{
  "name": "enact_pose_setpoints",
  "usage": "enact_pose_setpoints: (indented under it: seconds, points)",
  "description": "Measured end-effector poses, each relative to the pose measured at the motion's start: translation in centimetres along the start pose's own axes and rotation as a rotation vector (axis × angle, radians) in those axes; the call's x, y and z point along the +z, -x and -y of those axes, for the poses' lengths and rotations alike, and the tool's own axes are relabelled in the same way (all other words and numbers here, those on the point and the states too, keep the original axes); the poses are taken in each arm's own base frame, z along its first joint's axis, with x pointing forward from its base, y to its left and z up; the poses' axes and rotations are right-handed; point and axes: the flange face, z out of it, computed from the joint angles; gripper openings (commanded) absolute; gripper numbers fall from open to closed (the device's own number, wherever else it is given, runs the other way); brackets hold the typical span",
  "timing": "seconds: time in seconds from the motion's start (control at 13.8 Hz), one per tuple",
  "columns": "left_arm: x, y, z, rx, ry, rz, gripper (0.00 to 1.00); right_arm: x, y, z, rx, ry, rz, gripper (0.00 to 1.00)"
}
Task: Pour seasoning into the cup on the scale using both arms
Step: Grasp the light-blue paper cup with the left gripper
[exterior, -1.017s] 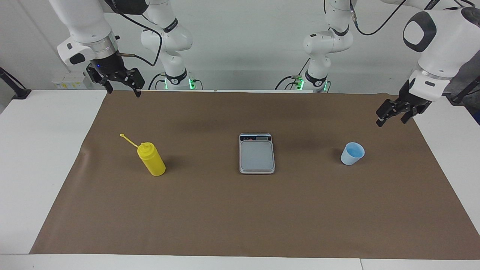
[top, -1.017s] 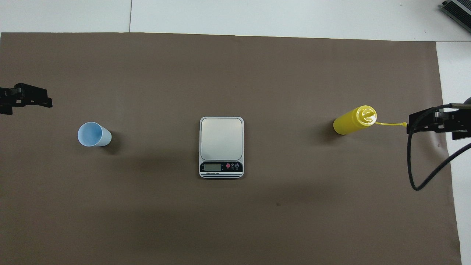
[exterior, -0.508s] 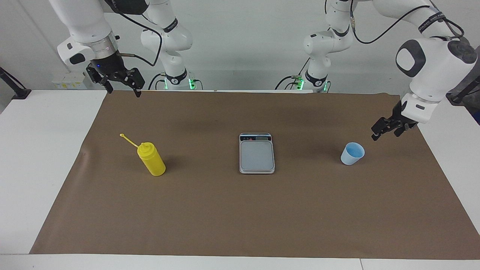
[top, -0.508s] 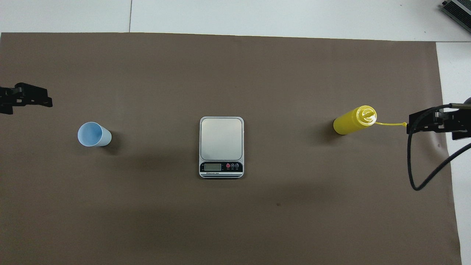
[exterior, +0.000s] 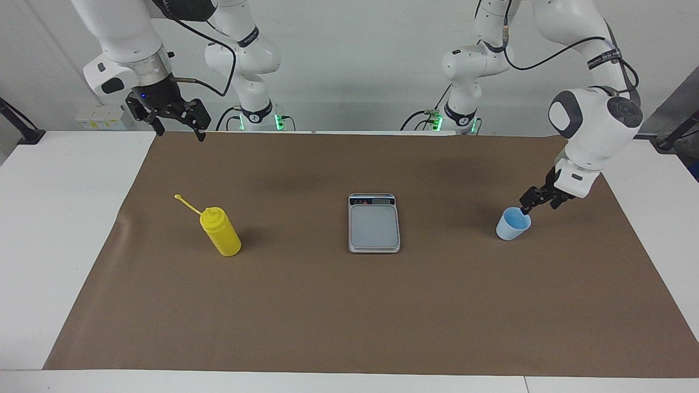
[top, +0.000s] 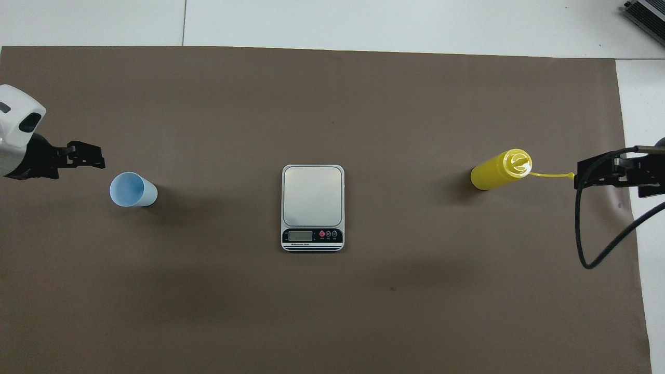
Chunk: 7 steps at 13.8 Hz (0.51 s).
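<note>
Pale blue plastic is where the change is: the left gripper (exterior: 531, 208), which a second ago hung high over the mat's edge, has swung down and now hangs beside the cup (exterior: 513, 224), a little higher than its rim, at the left arm's end of the table. Its jaws are spread wide and hold nothing. I judge that the cup pickup is about to start, with the carry to the scale (exterior: 374, 225) still to come. The cup stands upright, mouth up, its long axis vertical. The seasoning (exterior: 220, 232) also stands upright near the right arm's end, cone top up, cap strap sticking out toward that end. The right gripper (exterior: 181, 134) waits high over the mat's edge, open and empty.
</note>
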Motion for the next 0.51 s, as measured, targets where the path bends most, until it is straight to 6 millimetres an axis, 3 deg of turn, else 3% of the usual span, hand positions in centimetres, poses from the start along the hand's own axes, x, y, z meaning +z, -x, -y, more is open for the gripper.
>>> enact_pose_setpoints:
  seconds: [0.51]
  points:
    - [2.8, 1.8, 0.5, -0.006, -0.002, -0.025, 1.00, 0.0, 0.0, 0.0, 0.000, 0.000, 0.000, 1.00]
